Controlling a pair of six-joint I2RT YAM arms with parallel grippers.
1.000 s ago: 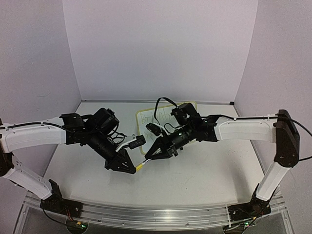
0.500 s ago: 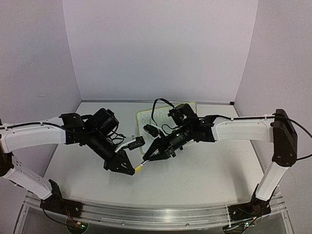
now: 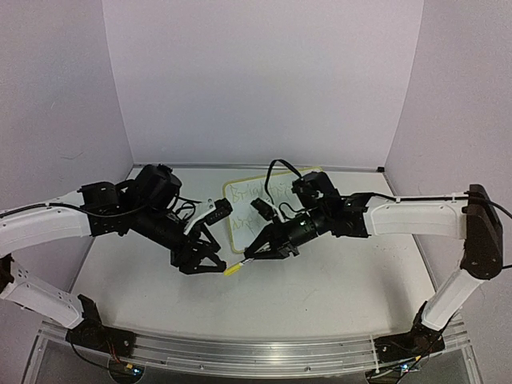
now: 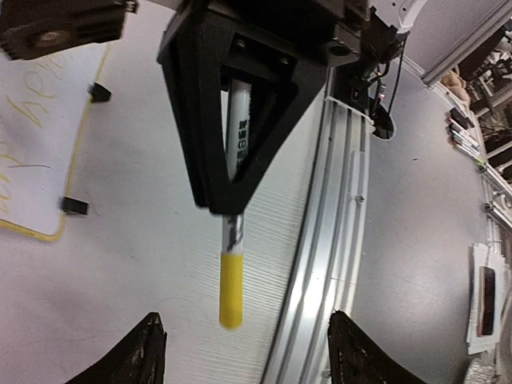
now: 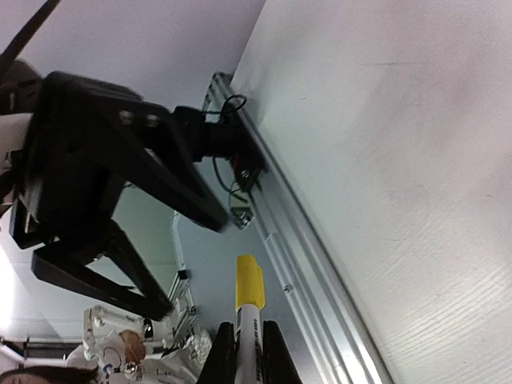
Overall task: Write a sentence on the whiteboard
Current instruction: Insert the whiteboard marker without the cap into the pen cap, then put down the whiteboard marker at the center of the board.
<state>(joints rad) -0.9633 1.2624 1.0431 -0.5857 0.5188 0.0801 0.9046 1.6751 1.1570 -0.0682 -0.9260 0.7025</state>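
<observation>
Right tool (image 3: 254, 254) pinches a marker (image 4: 232, 232), yellow-capped end aimed at the left tool (image 4: 248, 352), whose fingers stand spread and clear of the cap. The whiteboard (image 3: 240, 228) lies flat on the bench (image 3: 336, 280) behind both tools, long axis roughly left to right, clip feet (image 4: 74, 206) on its near edge. The sentence (image 3: 244, 192) begins "Bright"; the rest is faint or hidden by the right arm (image 3: 400, 216). Barrel print is unreadable.

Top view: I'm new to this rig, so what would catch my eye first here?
At the centre, the right gripper pinches a yellow-capped marker, pointing it at the left gripper, which stands open at its yellow end without touching. Behind them lies a whiteboard with faint writing.
</observation>
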